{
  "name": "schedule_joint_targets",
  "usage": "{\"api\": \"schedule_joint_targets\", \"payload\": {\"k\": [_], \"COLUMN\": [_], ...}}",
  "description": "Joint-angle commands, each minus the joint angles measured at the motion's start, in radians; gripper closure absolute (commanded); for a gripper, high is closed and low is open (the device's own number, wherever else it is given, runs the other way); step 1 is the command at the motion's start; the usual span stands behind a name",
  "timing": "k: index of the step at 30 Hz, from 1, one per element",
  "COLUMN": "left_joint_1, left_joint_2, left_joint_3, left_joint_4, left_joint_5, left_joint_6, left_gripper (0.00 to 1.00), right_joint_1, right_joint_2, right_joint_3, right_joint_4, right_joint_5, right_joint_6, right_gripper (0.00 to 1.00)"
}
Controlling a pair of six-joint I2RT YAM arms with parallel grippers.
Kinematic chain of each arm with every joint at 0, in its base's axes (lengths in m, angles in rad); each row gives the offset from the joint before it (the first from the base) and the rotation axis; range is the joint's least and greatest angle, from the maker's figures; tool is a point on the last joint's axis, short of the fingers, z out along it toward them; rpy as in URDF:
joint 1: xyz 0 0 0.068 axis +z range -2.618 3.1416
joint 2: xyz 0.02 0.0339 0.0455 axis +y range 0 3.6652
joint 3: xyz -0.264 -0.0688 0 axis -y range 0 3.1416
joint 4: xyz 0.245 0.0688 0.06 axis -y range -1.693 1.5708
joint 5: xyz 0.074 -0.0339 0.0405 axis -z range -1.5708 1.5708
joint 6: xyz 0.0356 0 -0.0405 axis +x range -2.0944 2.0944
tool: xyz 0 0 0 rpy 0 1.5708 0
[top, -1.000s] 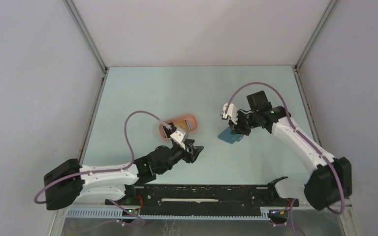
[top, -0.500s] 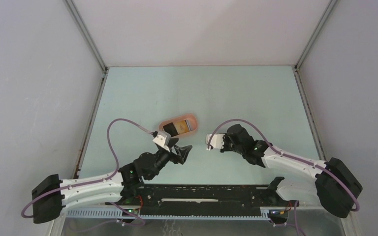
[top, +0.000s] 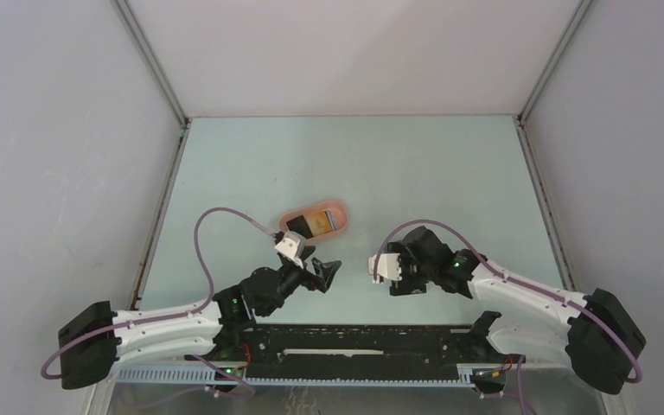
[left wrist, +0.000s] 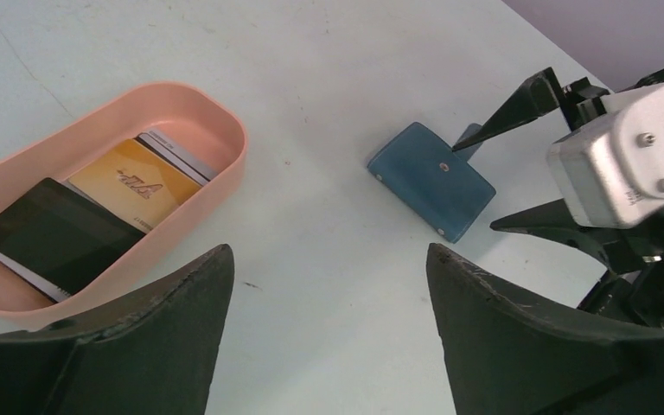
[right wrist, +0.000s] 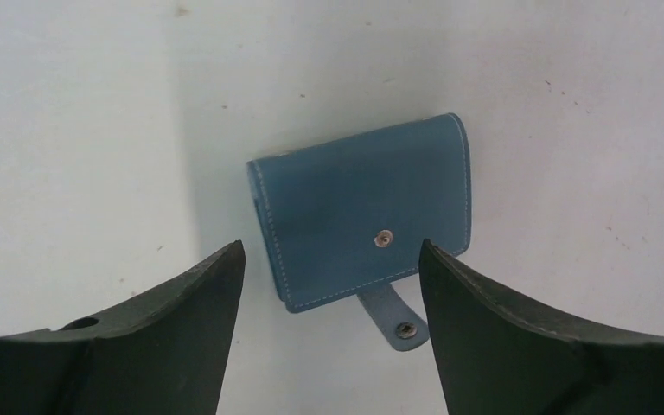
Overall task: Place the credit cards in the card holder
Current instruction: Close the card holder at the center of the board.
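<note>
From above, a pink tray (top: 287, 218) lies mid-table. Left wrist view: left gripper (left wrist: 327, 259) spread wide, empty; credit cards (left wrist: 60, 235) lie in the tray. Right wrist view: right gripper (right wrist: 330, 251) open over the closed card holder (right wrist: 354, 207); the cards look thin, stiff, slick, best pinched by an edge

desk (top: 415, 164): pale mint green, plain, with a few tiny dark specks
walls (top: 43, 130): light grey, plain
tray (left wrist: 181, 86): salmon pink all over
black card (left wrist: 56, 233): glossy black, no pattern to be seen
yellow-orange card (left wrist: 134, 180): yellow-orange with a small darker brown mark at its middle
whitish card (left wrist: 181, 154): whitish, thin dark lines on the strip that shows
card holder (right wrist: 354, 207): dark blue, lighter stitching along the edges, silver snap studs
left tool (left wrist: 328, 255): black fingers
right tool (right wrist: 330, 246): black fingers
camera housing (left wrist: 622, 164): white-grey, silver screws
arms (top: 527, 298): white links, black joints
cables (top: 225, 210): purple
</note>
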Motion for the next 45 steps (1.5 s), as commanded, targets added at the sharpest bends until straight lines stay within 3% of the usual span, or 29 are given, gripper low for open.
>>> {"api": "schedule_joint_targets", "payload": {"k": [1,4,8,10,13,15,17,21,26,29,35,45], "left_joint_1": [0.009,0.014,0.036,0.045,0.047,0.048,0.05,0.051,0.052,0.052,0.052,0.052], "left_joint_2": [0.02,0.037,0.086,0.126,0.199,0.252,0.307,0.428,0.604,0.679,0.785,0.855], "left_joint_3": [0.016,0.024,0.046,0.067,0.104,0.134,0.169,0.254,0.367,0.424,0.491,0.535], "left_joint_4": [0.061,0.074,0.107,0.125,0.152,0.171,0.186,0.196,0.179,0.156,0.124,0.099], "left_joint_5": [0.047,0.074,0.184,0.23,0.284,0.319,0.343,0.389,0.409,0.406,0.373,0.368], "left_joint_6": [-0.033,-0.052,-0.071,-0.08,-0.083,-0.086,-0.099,-0.131,-0.167,-0.165,-0.149,-0.141], "left_gripper": [0.12,0.01,0.0,0.0,0.0,0.01,0.02,0.08,0.26,0.31,0.34,0.36], "right_joint_1": [0.009,-0.015,-0.133,-0.218,-0.369,-0.47,-0.555,-0.602,-0.617,-0.619,-0.619,-0.617], "right_joint_2": [-0.068,-0.092,-0.105,-0.09,-0.004,0.123,0.232,0.31,0.328,0.356,0.42,0.469], "right_joint_3": [0.056,0.119,0.233,0.307,0.412,0.5,0.537,0.509,0.484,0.482,0.482,0.486], "right_joint_4": [-0.12,-0.224,-0.304,-0.306,-0.366,-0.484,-0.525,-0.498,-0.463,-0.465,-0.465,-0.45], "right_joint_5": [-0.1,-0.179,-0.258,-0.28,-0.413,-0.602,-0.699,-0.595,-0.461,-0.447,-0.432,-0.398], "right_joint_6": [0.02,0.026,0.076,0.19,0.38,0.401,0.433,0.494,0.539,0.544,0.551,0.563], "right_gripper": [0.17,0.13,0.09,0.01,0.0,0.06,0.18,0.3,0.38,0.42,0.55,0.64]}}
